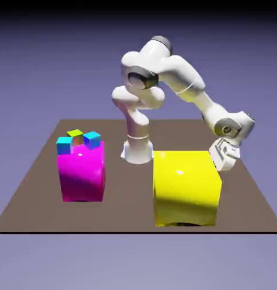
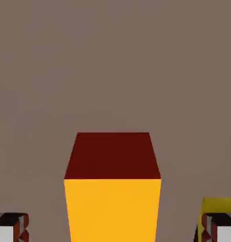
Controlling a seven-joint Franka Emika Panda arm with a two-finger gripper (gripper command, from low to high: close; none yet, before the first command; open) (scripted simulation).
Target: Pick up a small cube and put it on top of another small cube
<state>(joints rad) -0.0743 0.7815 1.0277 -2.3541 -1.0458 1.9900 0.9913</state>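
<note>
Fingers (image 2: 11, 228) spread wide, empty, either side of the small red-orange cube (image 2: 112, 189) on the table (image 1: 242, 192) behind the big yellow block (image 1: 186, 187), gripper (image 1: 224, 157) lowered, probably lining up the grab.

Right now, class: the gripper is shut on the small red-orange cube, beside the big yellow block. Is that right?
Not quite. In the hand view the gripper is open, its fingertips standing apart on either side of the small red-orange cube, not shut on it. The exterior view does place it beside the big yellow block.
</note>
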